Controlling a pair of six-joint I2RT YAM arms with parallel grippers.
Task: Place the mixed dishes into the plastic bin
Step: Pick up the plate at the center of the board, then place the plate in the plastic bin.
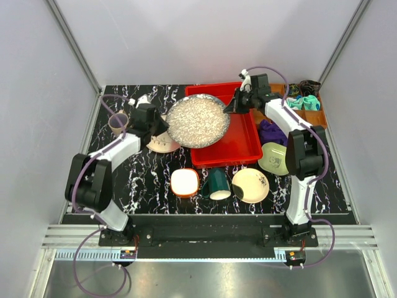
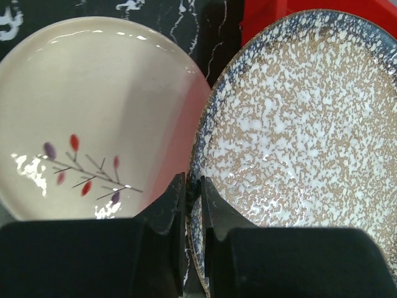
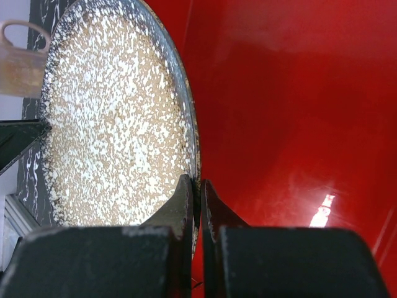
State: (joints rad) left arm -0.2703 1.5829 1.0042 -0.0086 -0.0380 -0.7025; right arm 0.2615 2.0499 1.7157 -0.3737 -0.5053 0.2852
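Observation:
The big speckled grey plate (image 1: 197, 120) hangs over the left part of the red plastic bin (image 1: 239, 146), gripped at opposite rims. My left gripper (image 1: 164, 127) is shut on its left rim (image 2: 193, 180); the plate (image 2: 298, 124) fills the right of that view. My right gripper (image 1: 231, 107) is shut on its right rim (image 3: 193, 181), the bin floor (image 3: 285, 93) beside it. A pink-cream plate (image 1: 162, 144) lies on the table under my left wrist. An orange-white bowl (image 1: 185, 182), dark green mug (image 1: 218, 184), pale yellow plate (image 1: 250, 185), light green bowl (image 1: 273, 158) and mauve cup (image 1: 118, 123) stand around the bin.
A purple cloth (image 1: 271, 131) lies right of the bin. Behind it stands a brown compartmented tray (image 1: 310, 115) with a teal cloth (image 1: 304, 102). Grey walls close in the black marbled table (image 1: 142, 186) on both sides.

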